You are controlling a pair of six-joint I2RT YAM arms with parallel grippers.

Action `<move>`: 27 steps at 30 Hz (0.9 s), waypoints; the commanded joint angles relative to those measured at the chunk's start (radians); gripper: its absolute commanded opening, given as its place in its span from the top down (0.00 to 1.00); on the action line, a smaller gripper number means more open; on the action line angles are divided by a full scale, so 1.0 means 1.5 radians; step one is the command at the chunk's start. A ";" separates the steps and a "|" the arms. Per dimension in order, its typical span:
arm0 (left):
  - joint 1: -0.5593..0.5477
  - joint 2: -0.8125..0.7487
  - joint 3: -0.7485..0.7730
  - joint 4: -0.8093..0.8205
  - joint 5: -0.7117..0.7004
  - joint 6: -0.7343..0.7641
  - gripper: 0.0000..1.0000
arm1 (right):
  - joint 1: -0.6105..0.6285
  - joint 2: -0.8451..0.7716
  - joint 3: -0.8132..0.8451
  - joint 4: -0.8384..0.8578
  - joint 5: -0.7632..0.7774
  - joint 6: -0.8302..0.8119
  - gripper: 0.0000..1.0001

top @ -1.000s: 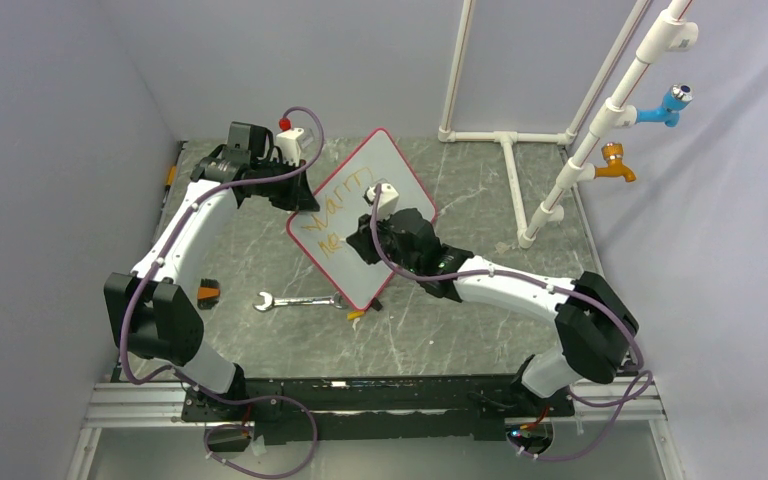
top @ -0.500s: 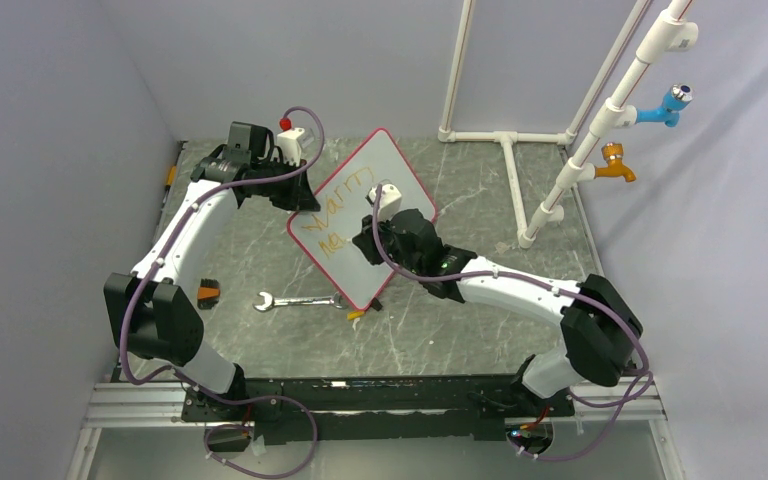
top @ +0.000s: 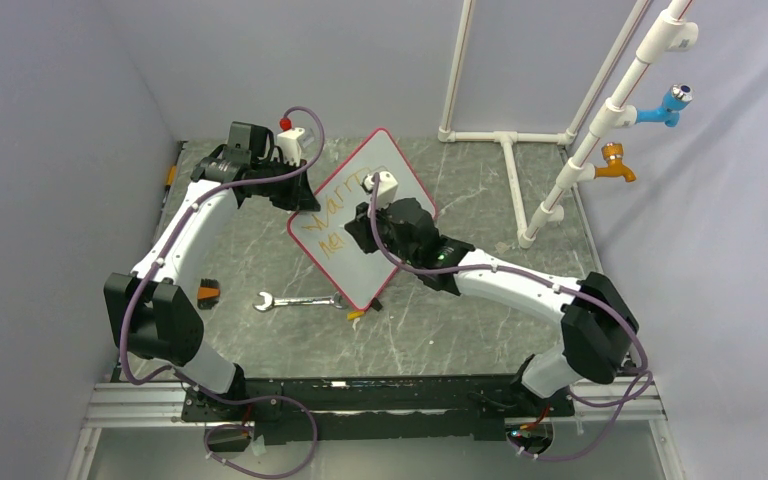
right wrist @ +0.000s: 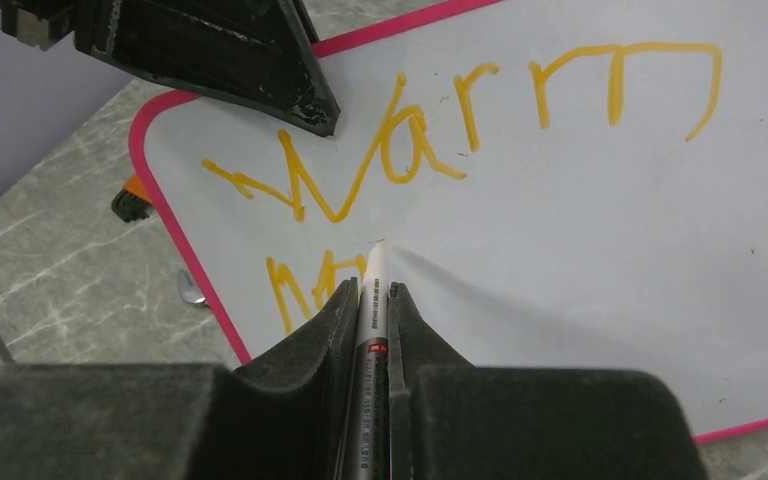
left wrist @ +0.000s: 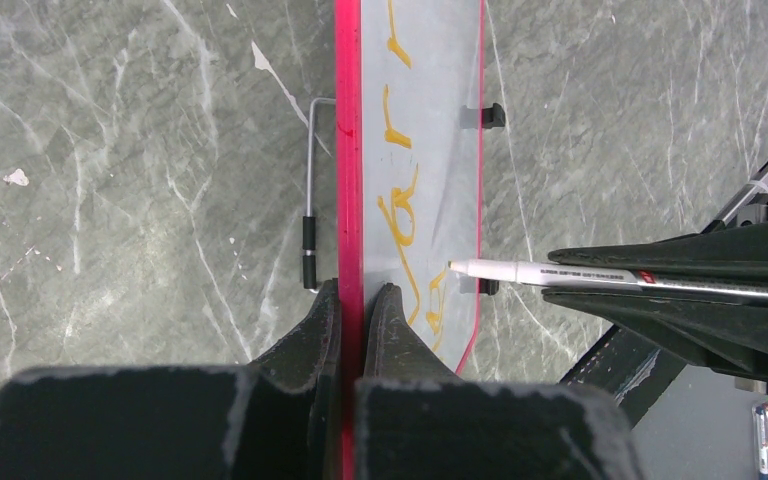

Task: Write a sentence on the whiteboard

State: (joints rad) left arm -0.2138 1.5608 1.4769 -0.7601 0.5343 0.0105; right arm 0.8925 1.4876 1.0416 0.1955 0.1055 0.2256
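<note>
- Right end effector (right wrist: 372, 292) is clamped on the white marker (right wrist: 375, 262). The marker's tip sits at the whiteboard (right wrist: 580, 240) just ahead of the fingers.
- Left end effector (left wrist: 360, 292) pinches the board's red rim, propping it tilted off the worktop (left wrist: 140, 150).
- In the last second the right end effector has edged toward the left one. The orange second line under "Warm" is barely begun, so the sentence looks unfinished.

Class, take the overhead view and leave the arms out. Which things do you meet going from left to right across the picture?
small orange-and-black object → whiteboard → white pipe tee → orange tap → blue tap. The wrench is left out, because its span overlaps the whiteboard's.
</note>
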 commanded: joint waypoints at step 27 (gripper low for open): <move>-0.004 0.014 -0.007 -0.023 -0.164 0.094 1.00 | -0.001 -0.002 -0.063 0.033 -0.009 0.026 1.00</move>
State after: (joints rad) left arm -0.2134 1.5623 1.4769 -0.7605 0.5312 0.0109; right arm 0.8913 1.4967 0.9524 0.2401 0.1032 0.2508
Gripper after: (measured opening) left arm 0.044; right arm 0.133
